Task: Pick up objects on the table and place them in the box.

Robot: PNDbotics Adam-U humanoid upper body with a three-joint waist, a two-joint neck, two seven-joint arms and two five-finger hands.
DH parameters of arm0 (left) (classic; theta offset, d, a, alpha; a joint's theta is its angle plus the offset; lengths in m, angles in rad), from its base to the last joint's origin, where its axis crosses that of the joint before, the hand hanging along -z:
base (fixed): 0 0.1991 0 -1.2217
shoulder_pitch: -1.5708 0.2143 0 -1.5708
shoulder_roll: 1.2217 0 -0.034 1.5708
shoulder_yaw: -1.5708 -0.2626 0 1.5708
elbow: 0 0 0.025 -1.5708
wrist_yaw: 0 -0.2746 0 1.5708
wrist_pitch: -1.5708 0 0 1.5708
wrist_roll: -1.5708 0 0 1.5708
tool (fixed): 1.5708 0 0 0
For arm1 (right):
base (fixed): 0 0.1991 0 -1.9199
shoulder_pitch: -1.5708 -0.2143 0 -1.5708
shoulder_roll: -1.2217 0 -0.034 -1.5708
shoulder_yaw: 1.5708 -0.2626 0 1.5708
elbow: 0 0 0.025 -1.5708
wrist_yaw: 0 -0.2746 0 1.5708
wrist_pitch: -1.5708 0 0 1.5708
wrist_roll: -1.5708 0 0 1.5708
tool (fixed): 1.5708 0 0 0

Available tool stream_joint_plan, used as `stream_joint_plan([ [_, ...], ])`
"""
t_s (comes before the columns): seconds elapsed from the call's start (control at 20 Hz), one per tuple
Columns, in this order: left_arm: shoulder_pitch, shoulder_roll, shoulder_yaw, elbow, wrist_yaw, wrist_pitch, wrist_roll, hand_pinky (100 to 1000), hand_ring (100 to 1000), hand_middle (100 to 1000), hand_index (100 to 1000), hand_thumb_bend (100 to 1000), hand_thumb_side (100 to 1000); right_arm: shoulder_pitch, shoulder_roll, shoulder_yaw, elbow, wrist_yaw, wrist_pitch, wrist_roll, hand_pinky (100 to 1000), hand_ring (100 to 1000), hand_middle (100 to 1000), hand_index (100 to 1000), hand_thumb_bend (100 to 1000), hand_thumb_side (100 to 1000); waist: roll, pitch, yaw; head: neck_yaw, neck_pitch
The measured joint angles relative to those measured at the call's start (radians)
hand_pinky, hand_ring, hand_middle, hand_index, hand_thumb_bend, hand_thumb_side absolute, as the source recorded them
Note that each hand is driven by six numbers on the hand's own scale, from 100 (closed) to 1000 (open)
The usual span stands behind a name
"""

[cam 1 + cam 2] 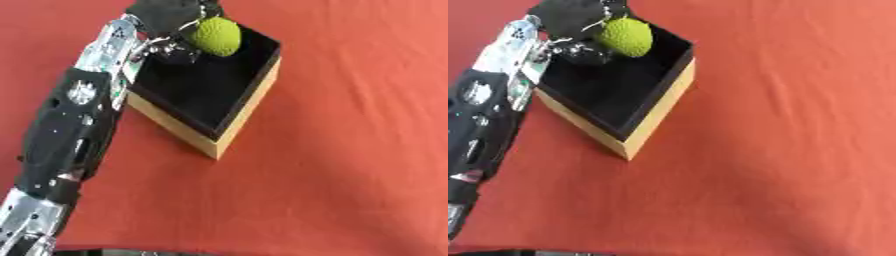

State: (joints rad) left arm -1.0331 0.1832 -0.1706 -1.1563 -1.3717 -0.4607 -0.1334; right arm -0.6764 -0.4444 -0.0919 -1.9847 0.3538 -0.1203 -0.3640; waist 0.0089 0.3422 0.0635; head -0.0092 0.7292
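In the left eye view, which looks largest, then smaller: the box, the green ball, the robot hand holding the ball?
1. Box, clearly the largest.
2. Left robot hand, even though it is cut off by the picture's top edge.
3. Green ball.

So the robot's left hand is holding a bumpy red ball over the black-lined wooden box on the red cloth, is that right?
Not quite: the ball is yellow-green, not red, as the left eye view shows clearly. The rest stands: the left hand holds it, fingers curled round it, over the far corner of the black-lined wooden box on the red cloth.
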Motion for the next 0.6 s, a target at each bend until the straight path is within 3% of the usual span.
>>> stream_joint_plan([
  [0.3, 0.027, -0.001, -0.008, 0.027, 0.004, -0.007, -0.041, 648, 565, 604, 758, 145, 100, 0.001, 0.000, 0.000, 0.000, 0.000, -0.001, 0.000, 754, 661, 653, 823, 100, 507, 0.005, -0.010, 0.005, -0.009, 0.009],
  [0.6, 0.033, -0.001, -0.012, 0.032, 0.005, -0.019, -0.087, 701, 640, 712, 863, 222, 100, 0.008, 0.000, 0.000, 0.000, 0.000, -0.001, -0.001, 754, 660, 653, 823, 100, 510, 0.007, -0.010, 0.005, -0.014, 0.009],
])
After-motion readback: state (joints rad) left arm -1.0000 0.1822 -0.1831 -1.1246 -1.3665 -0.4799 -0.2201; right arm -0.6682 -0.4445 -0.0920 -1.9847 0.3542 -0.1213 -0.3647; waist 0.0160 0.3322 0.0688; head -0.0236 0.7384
